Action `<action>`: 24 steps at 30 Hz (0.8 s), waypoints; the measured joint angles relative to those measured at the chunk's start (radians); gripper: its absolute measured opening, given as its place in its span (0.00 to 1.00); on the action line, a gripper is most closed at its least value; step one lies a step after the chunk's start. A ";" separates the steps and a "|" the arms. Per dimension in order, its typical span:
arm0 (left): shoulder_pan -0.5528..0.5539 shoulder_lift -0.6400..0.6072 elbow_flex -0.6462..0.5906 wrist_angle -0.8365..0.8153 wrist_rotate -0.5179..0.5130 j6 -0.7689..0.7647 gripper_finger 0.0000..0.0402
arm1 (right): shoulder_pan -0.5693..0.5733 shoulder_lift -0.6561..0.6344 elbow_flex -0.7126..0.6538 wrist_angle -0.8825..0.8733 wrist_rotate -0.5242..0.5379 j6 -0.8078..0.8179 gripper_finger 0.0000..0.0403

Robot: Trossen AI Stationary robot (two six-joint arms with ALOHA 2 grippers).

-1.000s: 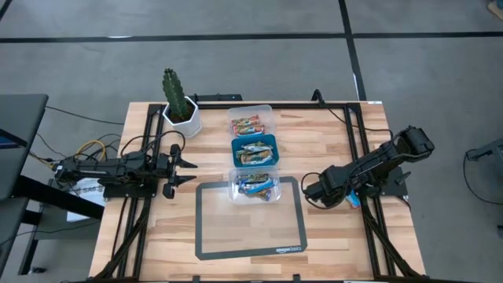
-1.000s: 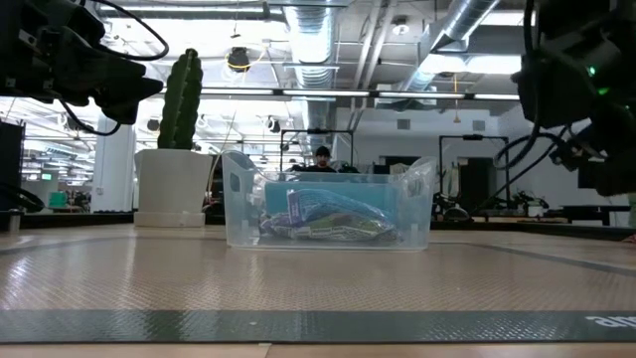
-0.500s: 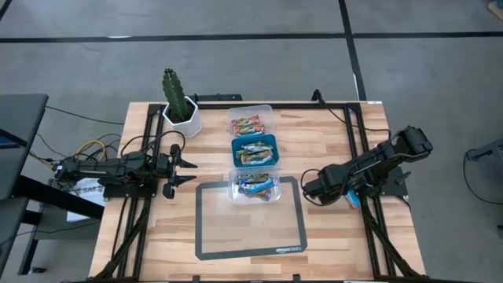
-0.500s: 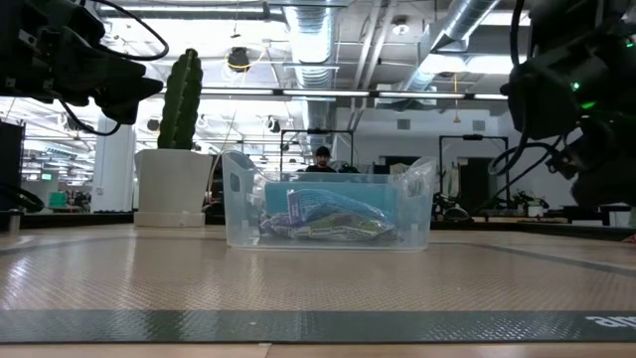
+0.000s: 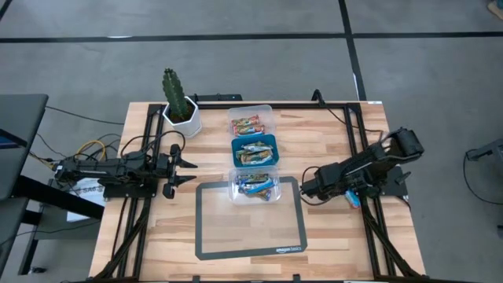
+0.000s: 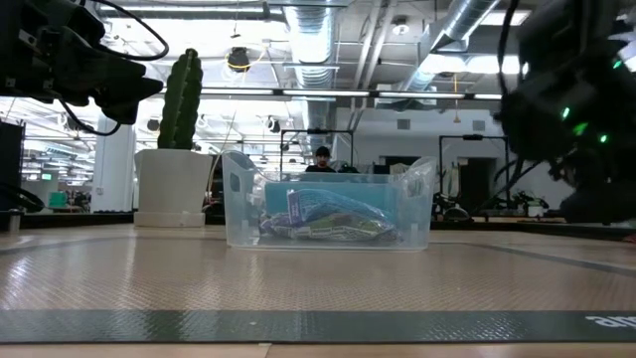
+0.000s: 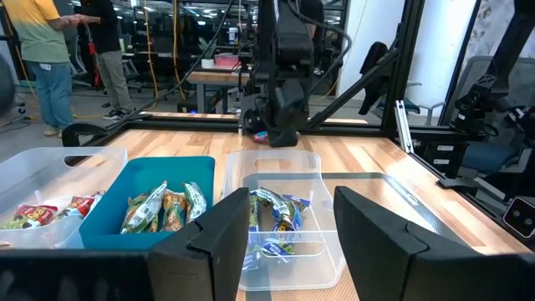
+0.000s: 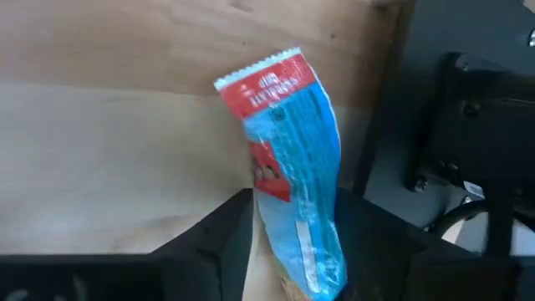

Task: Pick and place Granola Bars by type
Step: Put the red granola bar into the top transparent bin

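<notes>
The high camera hung above the table (image 5: 330,228) and looked straight down, taking in both arms and the floor around them. The low camera sat at table-top height, looking level across the surface into the room — close to the mat, with the clear tub (image 6: 328,211) centred. The left wrist camera faced across the table over the three tubs, sharing that clear tub (image 7: 284,221) with the low view. The right wrist camera looked down close at the wood — very near.
</notes>
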 joint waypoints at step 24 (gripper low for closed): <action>0.000 0.000 0.000 0.000 0.000 0.000 0.42 | -0.084 0.143 0.212 0.113 0.048 -0.188 0.26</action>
